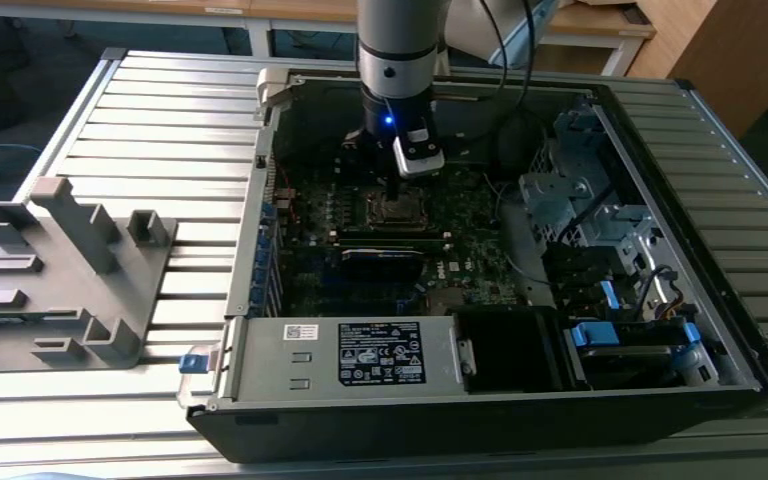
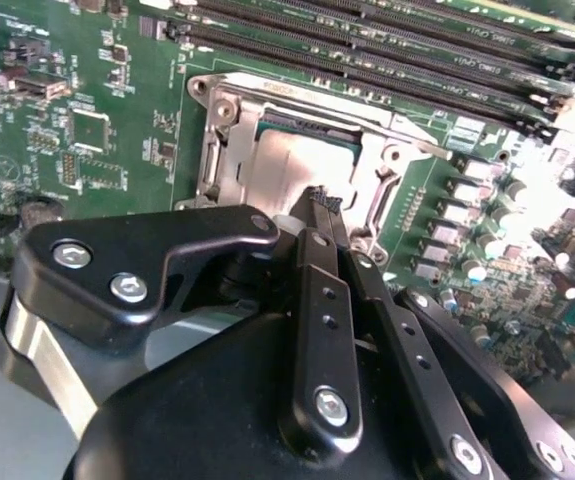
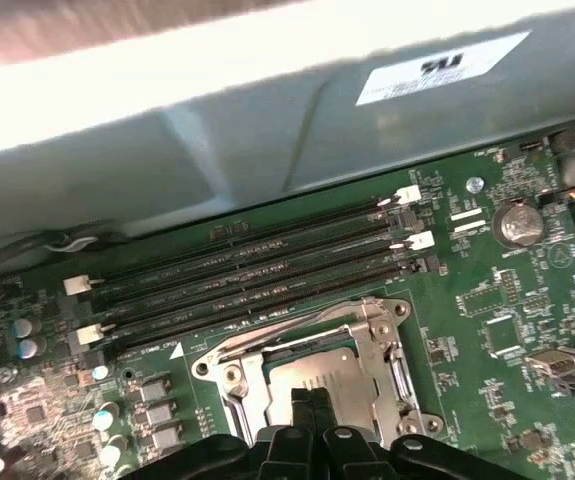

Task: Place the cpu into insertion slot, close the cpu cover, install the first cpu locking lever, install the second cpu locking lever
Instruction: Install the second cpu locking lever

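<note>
Gripper (image 2: 319, 205) fingers pressed together, pinching nothing, tip sitting right over the cpu (image 2: 292, 165) near its edge; whether it's touching, can't tell. Cpu is lying flat in the socket, and the cpu cover (image 3: 382, 335) is lying down around it, framing the chip in both wrist views. In the exterior view the arm (image 1: 398, 50) is reaching down into the open computer case (image 1: 704, 330) on the slatted table (image 1: 157, 130).

No legible text; labels on power supply (image 1: 381, 353), case wall (image 3: 437, 68).
</note>
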